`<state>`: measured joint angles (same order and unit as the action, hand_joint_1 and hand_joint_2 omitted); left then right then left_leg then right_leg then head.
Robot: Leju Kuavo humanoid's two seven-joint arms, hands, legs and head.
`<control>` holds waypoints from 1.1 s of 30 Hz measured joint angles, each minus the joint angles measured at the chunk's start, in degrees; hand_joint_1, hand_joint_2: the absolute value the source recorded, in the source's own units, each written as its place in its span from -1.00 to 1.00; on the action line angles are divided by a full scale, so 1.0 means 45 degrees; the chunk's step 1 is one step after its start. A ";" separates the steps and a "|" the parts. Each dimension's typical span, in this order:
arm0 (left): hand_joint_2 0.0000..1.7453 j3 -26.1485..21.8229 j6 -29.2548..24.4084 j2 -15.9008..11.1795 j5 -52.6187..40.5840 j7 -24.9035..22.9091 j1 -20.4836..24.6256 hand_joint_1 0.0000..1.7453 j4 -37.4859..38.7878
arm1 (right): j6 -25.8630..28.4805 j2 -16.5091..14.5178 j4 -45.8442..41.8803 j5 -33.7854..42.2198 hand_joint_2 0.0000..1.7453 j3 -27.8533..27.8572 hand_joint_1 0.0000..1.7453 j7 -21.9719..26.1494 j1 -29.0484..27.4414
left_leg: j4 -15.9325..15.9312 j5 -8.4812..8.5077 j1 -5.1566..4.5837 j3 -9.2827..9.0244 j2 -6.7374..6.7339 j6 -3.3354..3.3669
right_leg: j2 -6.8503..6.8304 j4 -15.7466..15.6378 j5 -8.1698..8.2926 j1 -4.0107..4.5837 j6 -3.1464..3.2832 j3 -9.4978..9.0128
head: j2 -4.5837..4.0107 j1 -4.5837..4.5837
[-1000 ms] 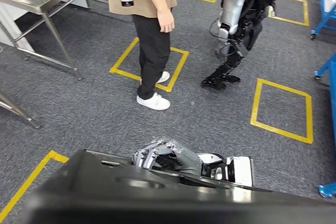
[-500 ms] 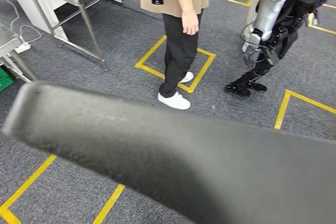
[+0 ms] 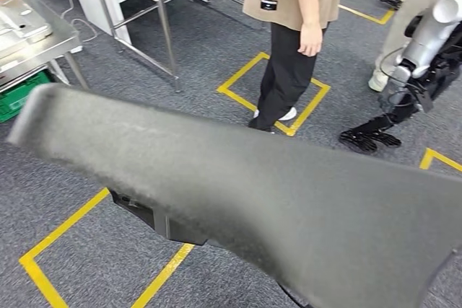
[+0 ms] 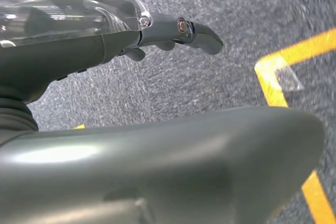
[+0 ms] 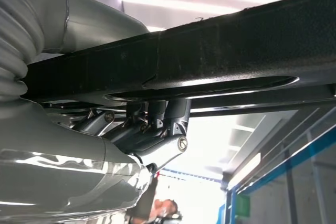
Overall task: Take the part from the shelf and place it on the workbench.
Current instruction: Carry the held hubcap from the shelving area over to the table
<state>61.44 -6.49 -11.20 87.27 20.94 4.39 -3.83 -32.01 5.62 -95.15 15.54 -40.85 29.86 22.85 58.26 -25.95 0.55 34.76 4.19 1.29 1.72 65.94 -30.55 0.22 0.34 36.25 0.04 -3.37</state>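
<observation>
**Carrying the panel to the bench**

Long dark plastic trim panel (image 3: pixel 283 207) rides across the head view. Right hand (image 5: pixel 150 129) grips its edge, fingers curled onto it. Left hand (image 4: pixel 174 30): fingers straight beside the panel; hold uncertain. Steel workbench (image 3: pixel 32 34) at ten o'clock; person (image 3: pixel 294 41) at one. Turn slowly, keep it level.
</observation>
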 joint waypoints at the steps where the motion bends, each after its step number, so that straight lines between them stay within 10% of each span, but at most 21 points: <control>1: 1.00 0.0000 0.0021 0.0012 0.0000 0.0004 0.0011 -1.00 -0.0007 | -0.0019 -0.0002 0.0005 0.0015 1.00 0.0000 1.00 -0.0024 0.0020 | 0.0009 0.0006 -0.0010 0.0013 0.0145 -0.0005 | 0.0277 -0.0885 0.0400 0.0021 0.0101 -0.0366 | 0.0000 -0.0001; 5: 1.00 0.0001 0.0101 0.0038 0.0000 0.0012 -0.0026 -1.00 -0.0026 | -0.0089 -0.0095 0.0107 0.0147 1.00 -0.0007 1.00 -0.0333 0.0218 | 0.0005 0.0065 0.0049 0.0142 0.0574 -0.0162 | 0.0457 -0.1943 0.0694 0.0051 0.0153 -0.0829 | 0.0000 0.0001; 8: 1.00 0.0017 0.0119 0.0045 0.0000 0.0016 -0.0013 -1.00 -0.0033 | -0.0116 -0.0373 0.0263 0.0325 1.00 -0.0029 1.00 -0.0670 0.0511 | 0.0708 -0.0464 0.0012 0.0502 -0.0115 -0.0341 | 0.0017 -0.2151 0.0791 -0.0028 0.0208 -0.0912 | 0.0000 -0.0011; 12: 1.00 0.0056 0.0193 0.0056 0.0000 0.0016 0.0083 -1.00 -0.0043 | -0.0120 -0.0679 0.0686 0.0519 1.00 -0.0094 1.00 -0.1052 0.0702 | 0.3534 -0.1625 0.0160 0.1835 -0.0769 -0.0609 | -0.0674 -0.2160 0.0764 -0.0033 0.0206 -0.0904 | 0.0000 -0.0016; 16: 1.00 0.0149 0.0210 0.0077 0.0000 0.0012 0.0092 -1.00 -0.0060 | -0.0135 -0.1090 0.1294 0.0641 1.00 -0.0312 1.00 -0.1326 0.0953 | 0.1032 -0.0291 0.0281 0.0549 -0.1297 -0.0806 | -0.1188 -0.2022 0.0599 -0.0076 -0.0048 -0.0950 | 0.0000 -0.0021; 20: 1.00 0.0251 0.0236 0.0142 0.0000 0.0004 0.0105 -1.00 -0.0090 | -0.0176 -0.1316 0.1750 0.0652 1.00 -0.0514 1.00 -0.1322 0.1133 | 0.0179 -0.0109 0.0176 0.0147 -0.1292 -0.0419 | -0.1527 -0.1937 0.0469 -0.0023 -0.0278 -0.1021 | 0.0000 0.0029; 23: 1.00 0.0262 0.0194 0.0162 0.0000 -0.0024 0.0091 -1.00 -0.0091 | -0.0187 -0.1405 0.2057 0.0687 1.00 -0.0675 1.00 -0.1263 0.1211 | 0.0166 -0.0080 0.0181 0.0132 -0.0994 -0.0170 | -0.1081 -0.1267 -0.0086 -0.0126 -0.0410 -0.0820 | 0.0000 0.0032; 27: 1.00 0.0262 0.0125 0.0175 0.0000 -0.0149 0.0116 -1.00 -0.0091 | -0.0205 -0.1424 0.2319 0.0776 1.00 -0.0806 1.00 -0.1180 0.1211 | 0.0167 -0.0063 0.0065 0.0121 -0.0508 -0.0014 | -0.0487 0.1831 -0.1316 -0.0117 -0.0364 0.0680 | 0.0000 0.0041; 29: 1.00 0.0263 0.0114 0.0188 0.0000 -0.0170 0.0088 -1.00 -0.0090 | -0.0206 -0.1424 0.2401 0.0810 1.00 -0.0868 1.00 -0.1172 0.1198 | 0.0166 -0.0063 -0.0042 0.0094 -0.0201 0.0017 | -0.0382 0.1411 -0.0739 -0.0026 -0.0169 0.0621 | 0.0000 0.0040; 33: 1.00 0.0272 0.0112 0.0274 0.0000 -0.0200 0.0077 -1.00 -0.0102 | -0.0206 -0.1430 0.2447 0.0845 1.00 -0.0931 1.00 -0.1139 0.1226 | 0.0149 -0.0029 -0.0082 0.0117 0.0341 0.0038 | 0.0464 -0.1577 0.0699 0.0215 0.0451 -0.0590 | 0.0000 0.0018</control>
<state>62.66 -5.99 -9.97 87.27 20.04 4.74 -4.29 -32.94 -0.81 -84.14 19.34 -45.04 24.73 28.37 58.93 -26.07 0.18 35.29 5.72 1.46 3.81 58.84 -27.40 1.19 2.37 33.59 0.04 -3.28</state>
